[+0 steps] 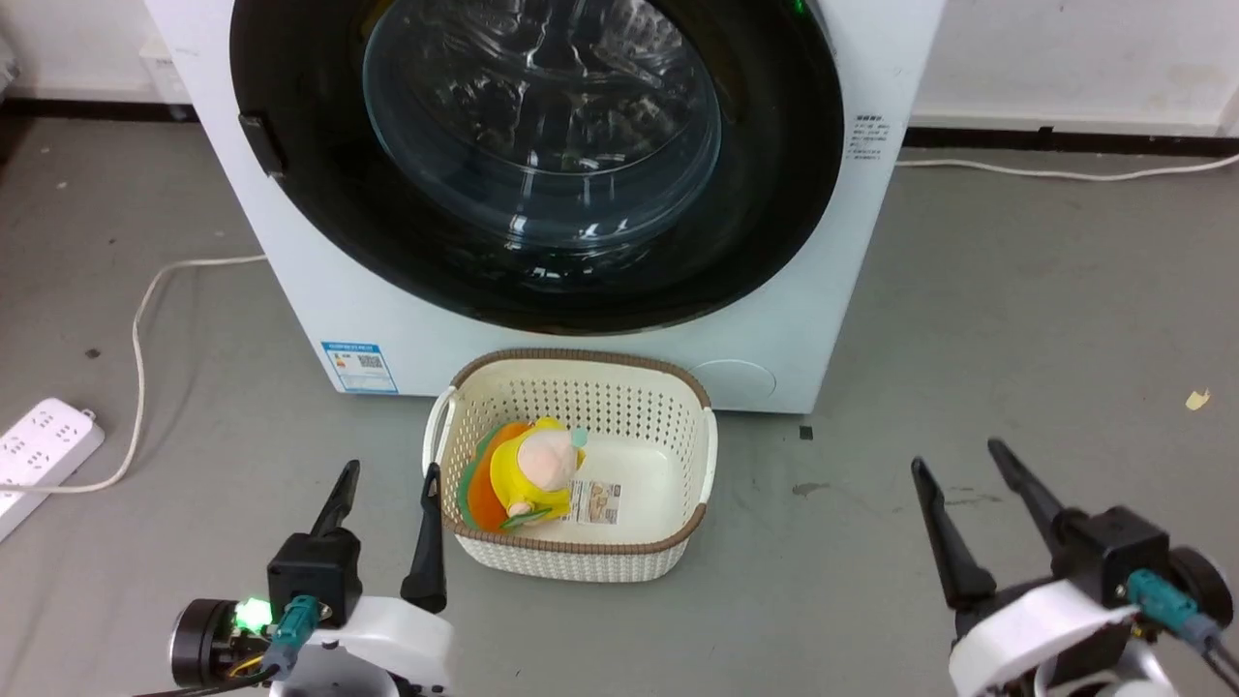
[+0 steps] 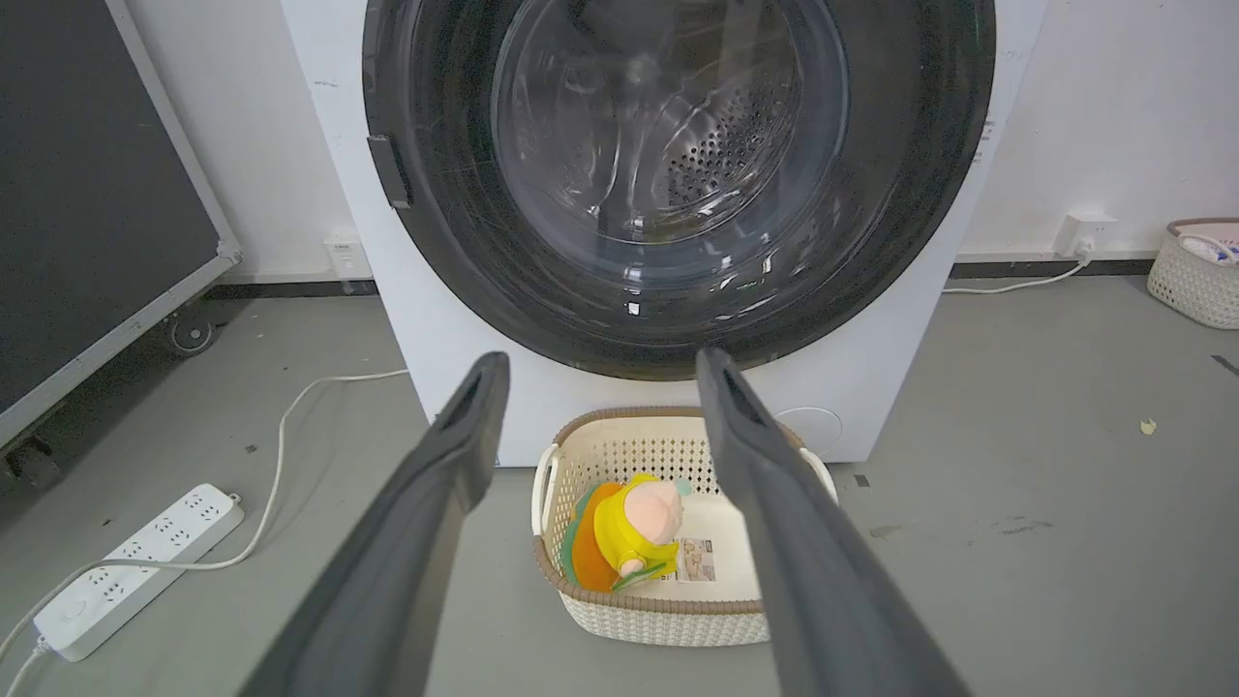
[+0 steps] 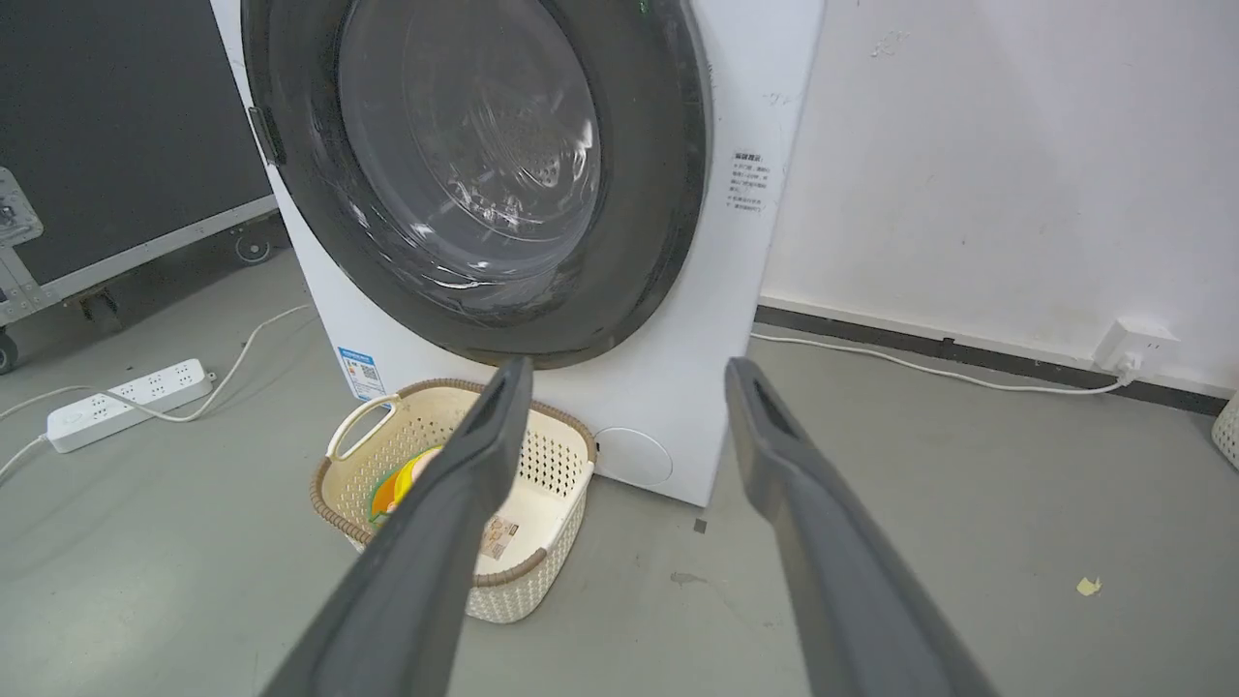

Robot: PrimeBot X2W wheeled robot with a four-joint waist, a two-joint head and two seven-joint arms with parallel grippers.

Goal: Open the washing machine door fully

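**Door shut, nothing started**

The washing machine (image 1: 319,300) stands ahead on the floor, its door (image 1: 542,126) closed flush, the handle tab (image 1: 261,145) untouched. The left claw (image 1: 392,469) and right claw (image 1: 956,455) hang low, spread apart, both empty. All the opening remains.

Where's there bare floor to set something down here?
Bare grey floor lies right of the big white washing machine and cream perforated basket, up to the right gripper. The left is crowded by a white power strip and its cable.
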